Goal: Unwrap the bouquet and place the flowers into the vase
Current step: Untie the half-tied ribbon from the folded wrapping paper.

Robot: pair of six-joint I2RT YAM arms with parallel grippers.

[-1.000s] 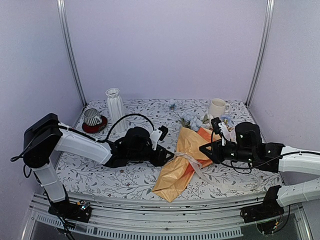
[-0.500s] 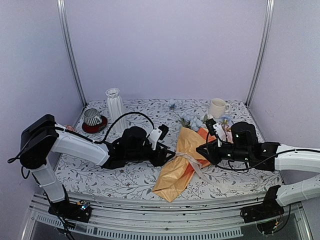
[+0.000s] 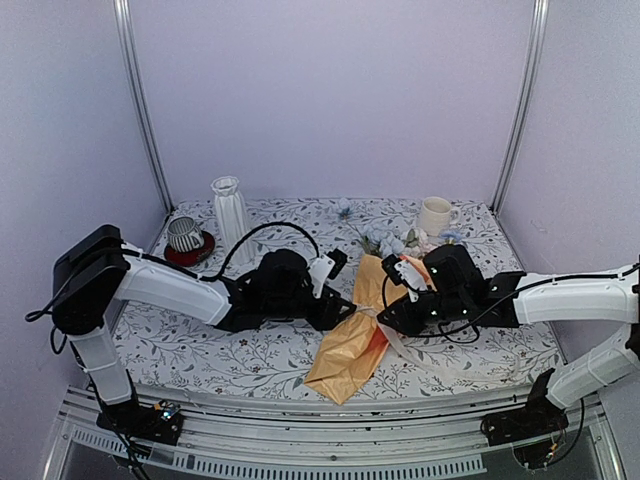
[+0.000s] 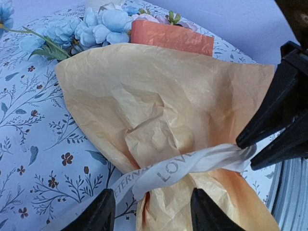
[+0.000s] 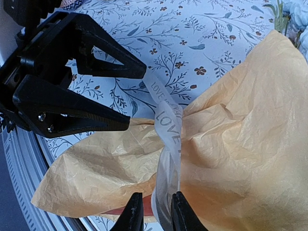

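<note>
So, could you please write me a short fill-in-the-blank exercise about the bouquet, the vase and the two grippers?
The bouquet lies on the table, tied by a ribbon printed ETERNAL ____.
The vase stands ____ at the back left.
The left gripper faces the bouquet with its jaws ____.
The right gripper has a fingertip on either side of the ____.
Missing words: LOVE; upright; open; ribbon.

The top camera looked down from high behind the arms at the whole table (image 3: 180,345). The wrist cameras sat very close, facing each other across the bouquet (image 4: 163,110). Both saw its ribbon (image 5: 168,127). The left one saw the right gripper (image 4: 245,155), the right one the left gripper (image 5: 135,97).
</note>
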